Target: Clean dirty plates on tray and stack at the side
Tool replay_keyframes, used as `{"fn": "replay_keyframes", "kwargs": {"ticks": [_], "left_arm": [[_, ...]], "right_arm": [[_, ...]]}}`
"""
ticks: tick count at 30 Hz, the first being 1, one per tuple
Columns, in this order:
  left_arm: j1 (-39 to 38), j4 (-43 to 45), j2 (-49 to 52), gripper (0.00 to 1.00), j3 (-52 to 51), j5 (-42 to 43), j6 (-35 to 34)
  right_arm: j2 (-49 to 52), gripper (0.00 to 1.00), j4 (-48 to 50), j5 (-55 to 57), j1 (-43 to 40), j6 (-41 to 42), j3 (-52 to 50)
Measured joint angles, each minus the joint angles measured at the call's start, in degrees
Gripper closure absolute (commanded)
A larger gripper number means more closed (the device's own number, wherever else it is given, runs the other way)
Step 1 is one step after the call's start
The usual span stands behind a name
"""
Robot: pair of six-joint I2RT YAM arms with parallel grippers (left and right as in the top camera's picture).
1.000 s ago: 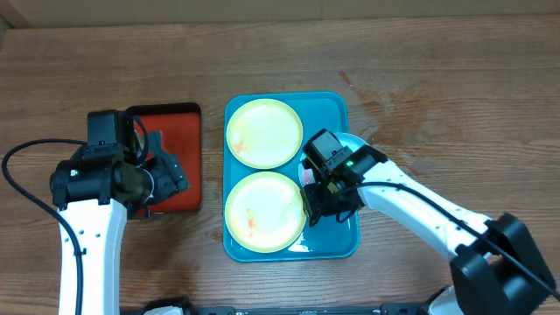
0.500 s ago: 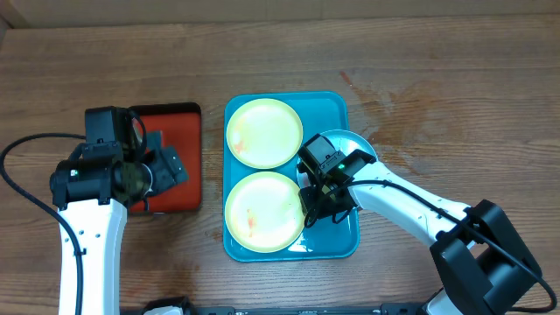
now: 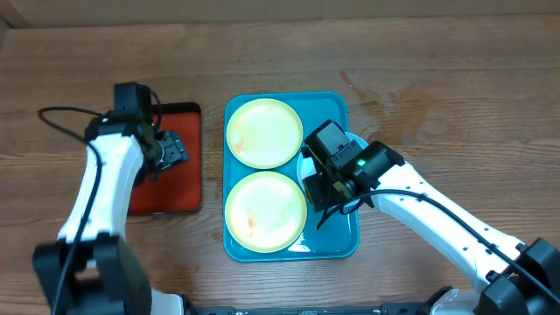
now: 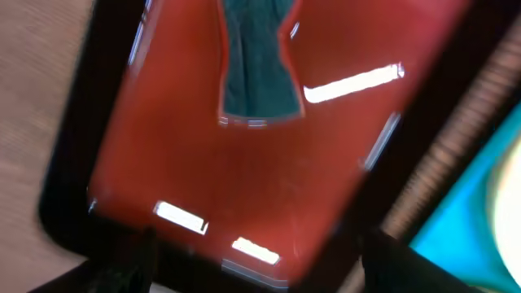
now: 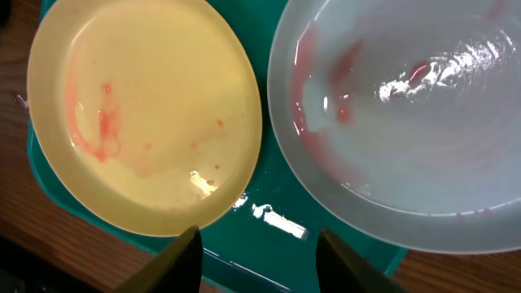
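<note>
Well, the right gripper (image 5: 259, 246), partly open and empty, hangs over the tray (image 5: 273, 191); better to pinch the teal plate (image 5: 423, 138) at its rim; avoid nudging the yellow plate (image 5: 146, 114).

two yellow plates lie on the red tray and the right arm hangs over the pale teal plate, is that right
Not quite. The overhead view shows the two yellow plates lying on the turquoise tray, not the red tray, which sits apart beside it. The right arm does hang over the pale teal plate.
</note>
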Motion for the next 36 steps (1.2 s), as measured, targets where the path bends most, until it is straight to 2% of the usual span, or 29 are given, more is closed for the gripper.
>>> {"fn": "replay_keyframes", "kwargs": {"ticks": [7,12,15,16,17,18,24,29,36], "left_arm": [[2.34,10.45,10.88,0.27,0.02,-1.07,-0.31],[3.23,17.38,12.76,0.31,0.07,-1.53,1.79],[3.23,19.65,14.56,0.55,0.11,-1.46,2.71],[3.23,19.82,15.37,0.66,0.17,-1.42,3.13],[3.23,19.85,16.5,0.83,0.24,-1.03,3.15],[3.23,19.78,17.75,0.96,0.24,-0.74,3.26],[3.28,17.07,19.04,0.96,2.25,0.52,3.39],[3.28,9.88,18.56,0.96,3.26,1.16,3.39],[3.28,1.97,11.96,0.96,4.07,2.86,3.39]], "right_arm": [[0.0,0.53,-0.72,-2.8,0.0,1.11,0.0],[0.0,0.53,0.15,-3.87,-0.02,3.82,-0.02],[0.0,0.53,0.5,-4.92,-0.02,4.61,-0.02],[0.0,0.53,0.52,-5.22,0.0,4.83,0.0],[0.0,0.53,0.57,-5.38,0.0,5.03,-0.02],[0.0,0.53,0.57,-5.6,0.0,5.11,0.0],[0.0,0.53,0.52,-6.05,0.0,5.97,0.0],[0.0,0.53,0.46,-6.12,-0.02,6.12,0.0],[0.0,0.53,1.11,-6.21,0.0,6.36,0.0]]}}
